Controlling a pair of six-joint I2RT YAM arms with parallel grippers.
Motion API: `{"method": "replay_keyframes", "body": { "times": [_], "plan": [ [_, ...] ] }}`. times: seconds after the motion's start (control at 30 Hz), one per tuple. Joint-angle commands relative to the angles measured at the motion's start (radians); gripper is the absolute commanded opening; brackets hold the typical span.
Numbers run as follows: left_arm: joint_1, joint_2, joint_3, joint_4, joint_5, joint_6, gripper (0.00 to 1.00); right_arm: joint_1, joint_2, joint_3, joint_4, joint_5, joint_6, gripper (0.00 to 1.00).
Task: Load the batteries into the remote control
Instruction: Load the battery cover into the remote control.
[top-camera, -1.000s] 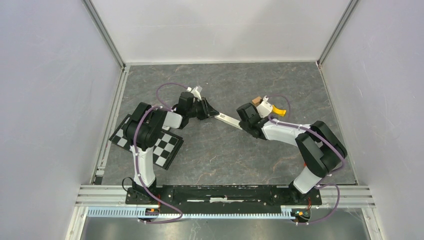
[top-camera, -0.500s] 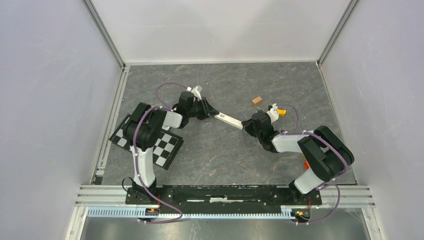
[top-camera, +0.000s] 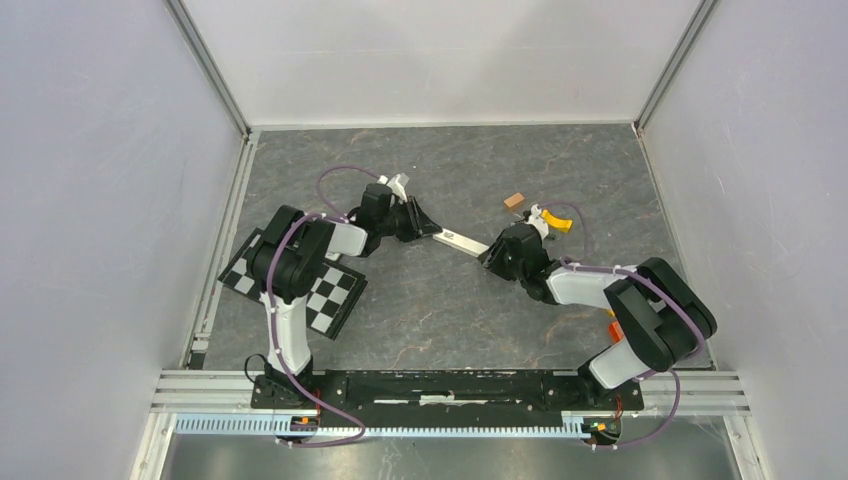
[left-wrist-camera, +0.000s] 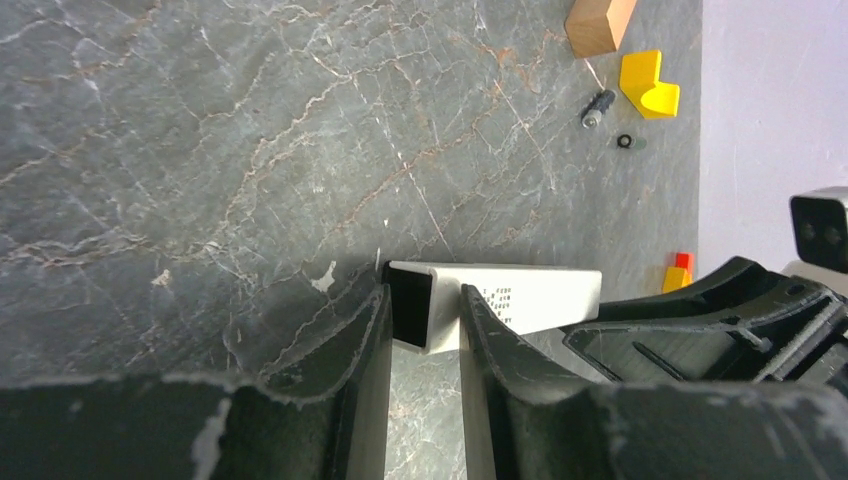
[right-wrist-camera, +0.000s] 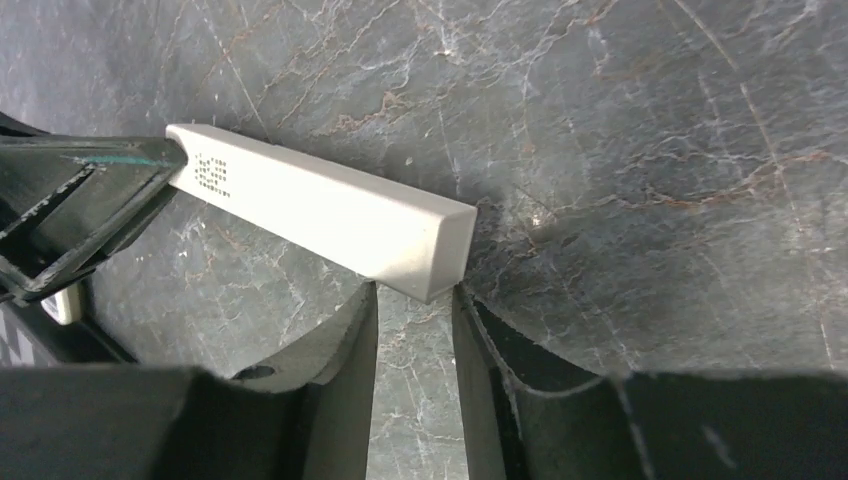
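Note:
A long narrow white bar (top-camera: 460, 241), hollow at its left end, spans between my two grippers just above the table. My left gripper (top-camera: 425, 228) is shut on its open end (left-wrist-camera: 425, 300). My right gripper (top-camera: 490, 250) is opening at the tip of its other end (right-wrist-camera: 415, 295). The bar shows in the left wrist view (left-wrist-camera: 540, 290) and the right wrist view (right-wrist-camera: 320, 210). One tiny dark battery (left-wrist-camera: 598, 107) lies on the table by the yellow piece. No remote with buttons or a battery recess shows in any view.
A brown block (top-camera: 514, 200) and a yellow curved piece (top-camera: 560, 224) lie behind the right gripper, with a small dark ring (left-wrist-camera: 627, 141) beside them. A checkerboard plate (top-camera: 330, 300) lies under the left arm. A small orange piece (top-camera: 613, 328) sits by the right arm's base.
My right gripper has stayed at the bar's right end and is now opening. The left gripper has kept hold of the bar.

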Motion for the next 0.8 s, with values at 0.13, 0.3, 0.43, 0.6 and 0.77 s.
{"method": "replay_keyframes", "body": {
  "times": [0.13,0.3,0.43,0.6,0.77],
  "plan": [
    [-0.081,0.076,-0.072,-0.341,0.076,0.028,0.12,-0.012,-0.007,-0.045,-0.298,-0.076,-0.106,0.34],
    [-0.08,0.055,-0.082,-0.344,0.074,0.028,0.16,-0.04,-0.091,-0.042,-0.327,-0.062,-0.161,0.53],
    [-0.078,0.017,-0.081,-0.35,0.079,0.023,0.24,-0.067,-0.141,-0.022,-0.371,-0.038,-0.206,0.59],
    [-0.077,-0.048,-0.08,-0.357,0.082,0.012,0.41,-0.087,-0.161,-0.011,-0.421,0.01,-0.233,0.59],
    [-0.076,-0.096,-0.081,-0.365,0.075,0.004,0.55,-0.095,-0.175,-0.015,-0.415,0.014,-0.243,0.58]
  ]
}}
